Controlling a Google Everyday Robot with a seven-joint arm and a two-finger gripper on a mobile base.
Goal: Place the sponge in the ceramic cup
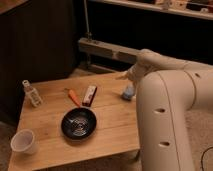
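Note:
The light-blue sponge [128,93] lies near the right edge of the wooden table [112,136], partly hidden by my arm. The white ceramic cup [23,142] stands upright at the table's front left corner, far from the sponge. My gripper [129,78] is at the end of the white arm, just above the sponge at the table's right side, and the arm's bulk covers most of it.
A black pan [78,123] sits mid-table between sponge and cup. Behind it lie a red-white-black bar [89,95] and an orange carrot [73,96]. A small clear bottle [33,93] stands at the left edge. A dark shelf unit rises behind the table.

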